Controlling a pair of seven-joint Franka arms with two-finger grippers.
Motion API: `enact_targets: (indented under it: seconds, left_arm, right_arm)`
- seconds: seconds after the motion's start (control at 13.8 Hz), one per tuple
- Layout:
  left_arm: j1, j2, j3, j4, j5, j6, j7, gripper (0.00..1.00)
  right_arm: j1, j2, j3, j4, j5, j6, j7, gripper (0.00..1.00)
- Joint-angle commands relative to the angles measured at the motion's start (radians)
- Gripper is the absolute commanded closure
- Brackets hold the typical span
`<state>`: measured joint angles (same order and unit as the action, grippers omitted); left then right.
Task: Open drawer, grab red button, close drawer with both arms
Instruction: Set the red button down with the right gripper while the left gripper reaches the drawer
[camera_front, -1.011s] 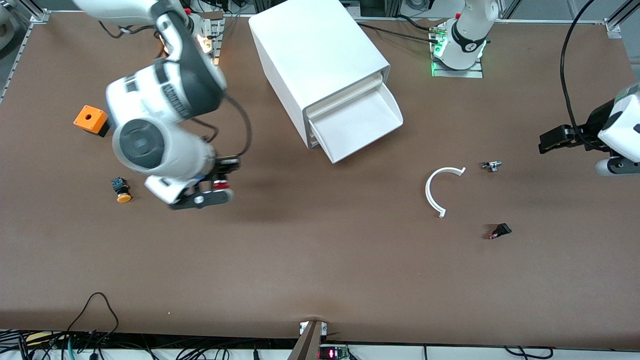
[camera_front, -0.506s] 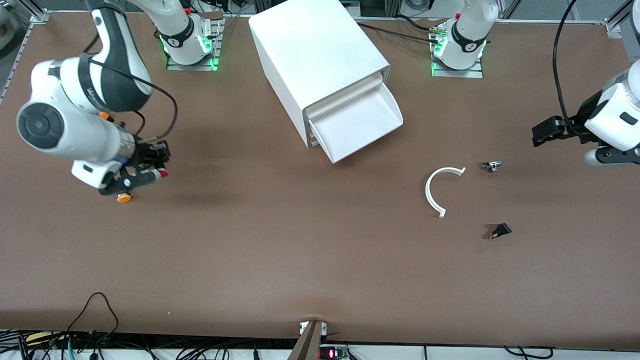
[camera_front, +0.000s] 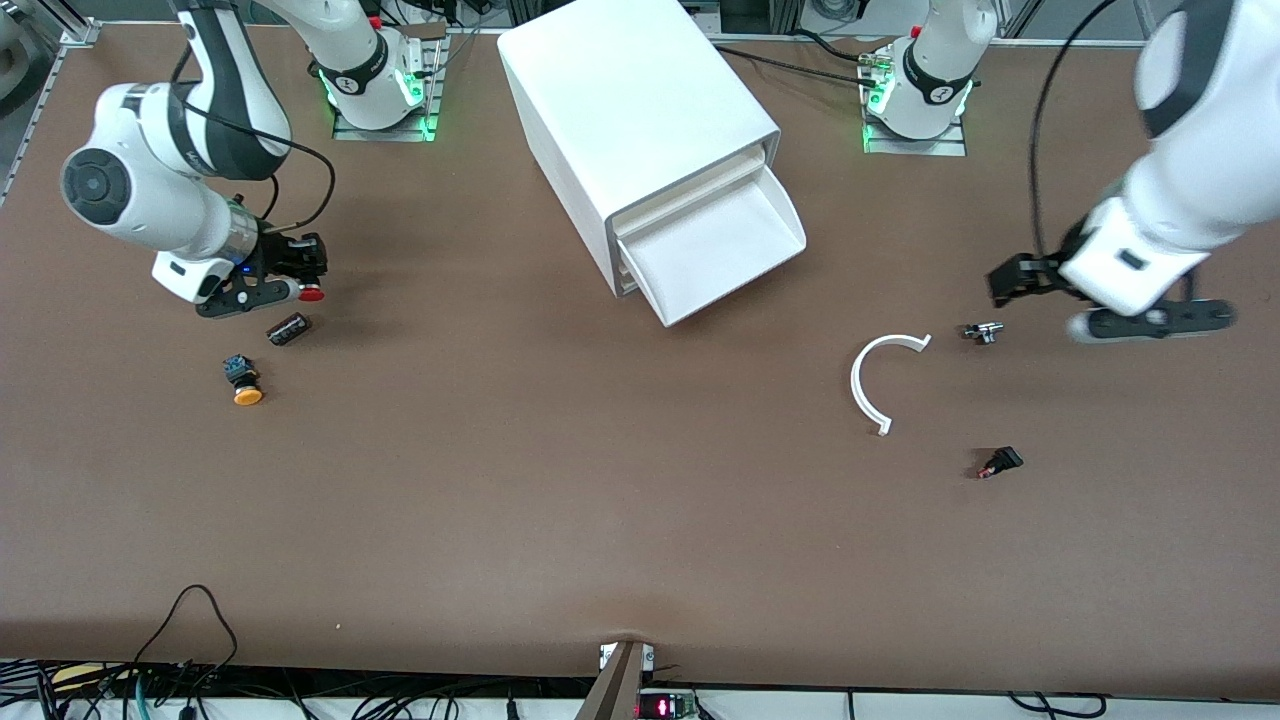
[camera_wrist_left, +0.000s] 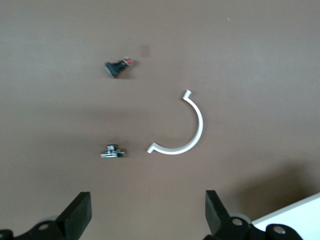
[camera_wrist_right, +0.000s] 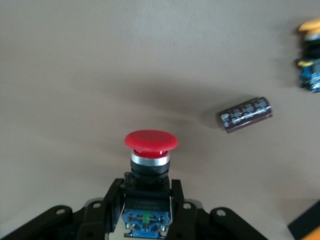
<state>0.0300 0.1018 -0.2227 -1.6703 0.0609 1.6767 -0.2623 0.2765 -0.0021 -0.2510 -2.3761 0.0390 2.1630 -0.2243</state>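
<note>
Table (camera_front: 560, 520): brown surface, both arm bases along its edge farthest from the front camera.
Cabinet (camera_front: 630, 110): white box standing between the two bases, set at an angle.
Drawer (camera_front: 715, 255): its lowest tray, pulled out toward the front camera, nothing visible inside it.
Left arm (camera_front: 1190, 150): reaches over its own end of the table.
Right arm (camera_front: 150, 190): bent over its own end of the table.
Left gripper (camera_front: 1010, 282): in the air by the metal part, fingers (camera_wrist_left: 77, 215) spread wide apart and holding nothing.
Right gripper (camera_front: 300, 278): in the air just above the brown cylinder, fingers (camera_wrist_right: 112, 197) clamped on the dark body of the button.
Arc (camera_front: 872, 378): white half-ring lying flat, nearer the front camera than the drawer, toward the left arm's end.
Button (camera_front: 311, 293): red cap pointing outward past the right gripper's fingertips, off the table.
Brown cylinder (camera_front: 288, 328): lying on its side under the right gripper.
Orange button (camera_front: 242, 382): on the table, near the cylinder and nearer the front camera.
Black part (camera_front: 1000, 462): small, with a red tip, nearer the front camera than the arc's end.
Metal part (camera_front: 984, 331): small, silvery, just beside the arc.
</note>
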Motion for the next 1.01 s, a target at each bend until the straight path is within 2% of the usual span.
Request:
enact_targets:
  seconds: [0.0,0.14,0.22,0.43,0.58,0.65,0.79,0.94]
  left_arm:
    - [-0.021,-0.051,-0.018,-0.123,-0.010,0.050,-0.018,0.00]
    - [-0.042,-0.048,-0.020,-0.196,-0.024,0.145,-0.081,0.00]
    - [-0.054,-0.042,-0.020,-0.228,-0.024,0.199,-0.151,0.00]
    - [-0.139,-0.019,-0.017,-0.316,-0.048,0.332,-0.396,0.00]
    - [-0.202,-0.001,-0.006,-0.364,-0.081,0.409,-0.483,0.00]
    - [-0.215,0.010,-0.006,-0.390,-0.087,0.454,-0.515,0.00]
    - [-0.252,0.028,-0.006,-0.454,-0.116,0.569,-0.572,0.00]
    - [-0.281,0.074,-0.006,-0.473,-0.157,0.635,-0.618,0.00]
  right_arm:
    - [0.009,-0.001,-0.008,-0.124,0.010,0.159,-0.017,0.88]
    - [0.009,0.069,-0.008,-0.150,0.013,0.259,-0.014,0.86]
    - [0.009,0.103,-0.008,-0.150,0.013,0.285,-0.012,0.81]
    - [0.007,0.175,-0.008,-0.150,0.013,0.339,-0.012,0.79]
    - [0.009,0.166,-0.008,-0.147,0.015,0.334,0.002,0.09]
    - [0.009,0.148,-0.008,-0.143,0.015,0.327,0.006,0.01]
    - [0.009,0.084,-0.005,-0.126,0.013,0.296,0.022,0.01]
    - [0.016,0.031,0.002,-0.057,0.013,0.227,0.028,0.01]
